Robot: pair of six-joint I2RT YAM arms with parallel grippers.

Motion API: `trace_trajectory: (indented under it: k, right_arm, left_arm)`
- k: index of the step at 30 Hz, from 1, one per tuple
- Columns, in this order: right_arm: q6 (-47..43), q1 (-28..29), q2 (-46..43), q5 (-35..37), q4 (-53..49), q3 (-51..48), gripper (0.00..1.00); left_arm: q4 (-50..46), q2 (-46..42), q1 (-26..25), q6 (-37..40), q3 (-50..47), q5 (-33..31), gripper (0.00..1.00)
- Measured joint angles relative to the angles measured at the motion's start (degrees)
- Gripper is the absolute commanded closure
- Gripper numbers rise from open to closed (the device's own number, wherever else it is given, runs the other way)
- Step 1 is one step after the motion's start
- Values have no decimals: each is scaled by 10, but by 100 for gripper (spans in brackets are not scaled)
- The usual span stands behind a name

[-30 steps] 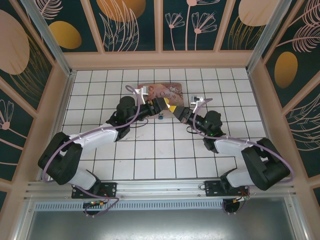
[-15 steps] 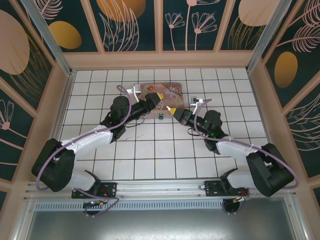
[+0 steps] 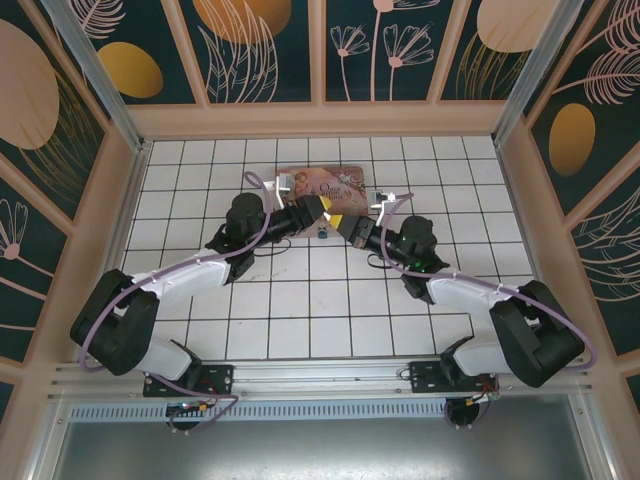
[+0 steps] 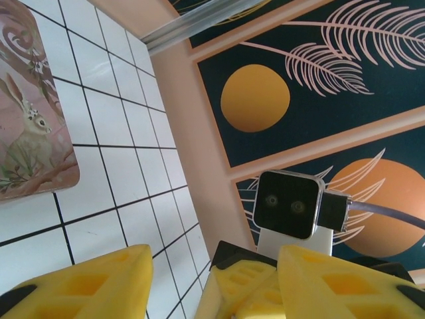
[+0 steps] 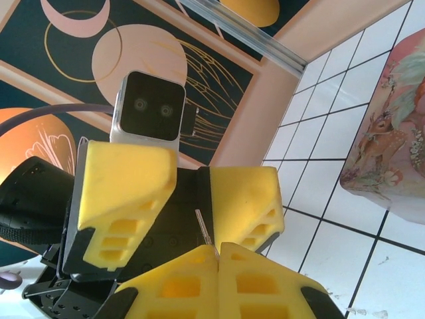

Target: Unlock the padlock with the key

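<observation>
While clamped shut, pinches the key [image 5: 203, 228] in the right gripper [image 5: 218, 247], yellow fingertips pressed flat against each other. Leaves only a thin sliver of silvery metal showing, poking out past the tips at a slight tilt. Points that sliver at the left gripper [image 5: 192, 199], close in front of it and tip to tip.

Shows the left jaws released: spread apart, dark palm plain to see between the two yellow pads [image 5: 126, 193], gripping nothing. Seen from the left wrist, puts the right fingertips in the space between those open jaws, hard up beside one pad and well clear of the other. Catches the right wrist's camera [image 4: 289, 205] just behind them.

From above, places the padlock [image 3: 323, 234] at the near edge of the pink tin, just on the near side of the spot where the two sets of jaws meet, nearer the right tips and held by neither. Too small there to tell whether the shackle is closed, or whether any finger touches it.

Sets the pink tin [image 3: 335, 182] flat on the tiles beneath both sets of jaws.
</observation>
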Motion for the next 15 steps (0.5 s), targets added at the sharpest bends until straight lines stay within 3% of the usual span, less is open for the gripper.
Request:
trace_trajectory:
  k: [15]
  right_arm:
    - [4, 7, 21, 0, 3, 1, 100]
  left_arm:
    - [17, 0, 0, 4, -16, 9, 76]
